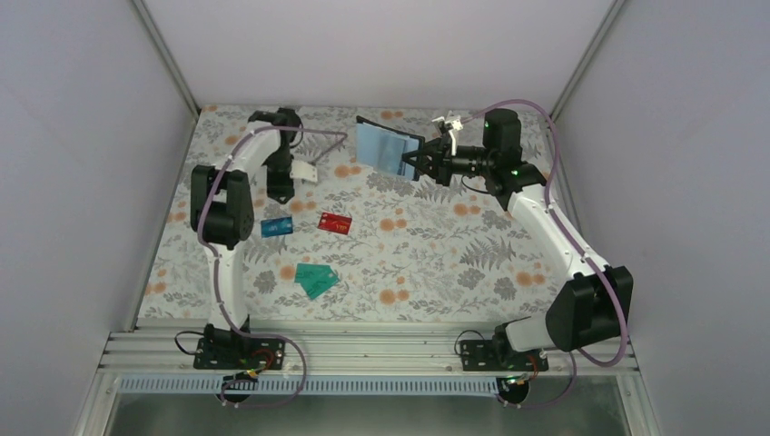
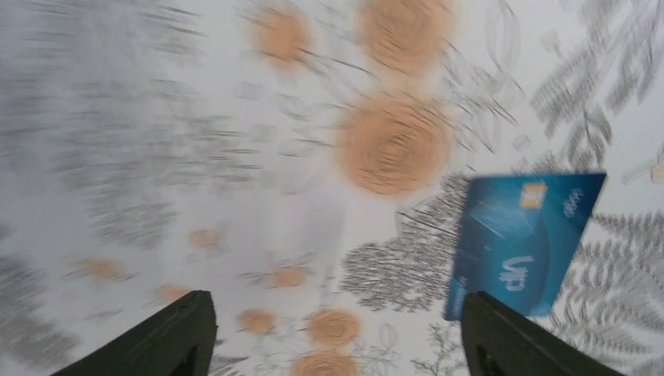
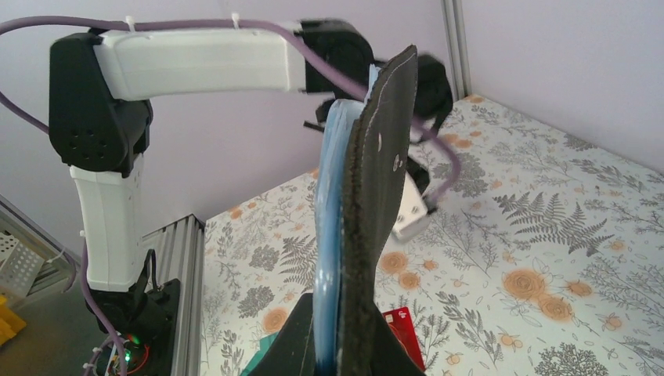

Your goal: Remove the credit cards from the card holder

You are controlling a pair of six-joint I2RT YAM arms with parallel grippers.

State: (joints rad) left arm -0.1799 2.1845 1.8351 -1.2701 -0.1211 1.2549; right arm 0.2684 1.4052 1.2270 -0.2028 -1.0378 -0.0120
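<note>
Your right claw (image 1: 425, 163) is pinching the card holder (image 1: 386, 148) by one edge. The holder sticks out past the fingertips toward the left arm (image 1: 222, 204). From above it is a pale blue-grey panel with a thin black border along its far edge, tilted to face the camera. In the right wrist view you see the holder (image 3: 368, 219) edge-on and upright above the claw (image 3: 341, 356). It has a rough black outer skin on the right, a light blue inner layer close against it on the left, and a few pale specks on the black. It appears lifted clear of the table (image 1: 436, 254).

Your left claw (image 1: 280, 193) points down at the table with its jaws spread wide and nothing between them. Its wrist view is blurred, but both dark fingers (image 2: 168, 337) show at the bottom corners. The blue card (image 2: 525, 243) lies flat just beyond the right-hand finger, with a gold chip and white lettering on its face.

From above, the blue card (image 1: 276, 226) lies just on the near side of the left claw. The red card (image 1: 335, 222), with small markings, lies beside the blue card on the side toward the right claw, with a gap between them. The two teal-green cards (image 1: 316, 280) lie overlapped, farther from both claws and closer to the arm bases. All four cards are out of the holder.
</note>
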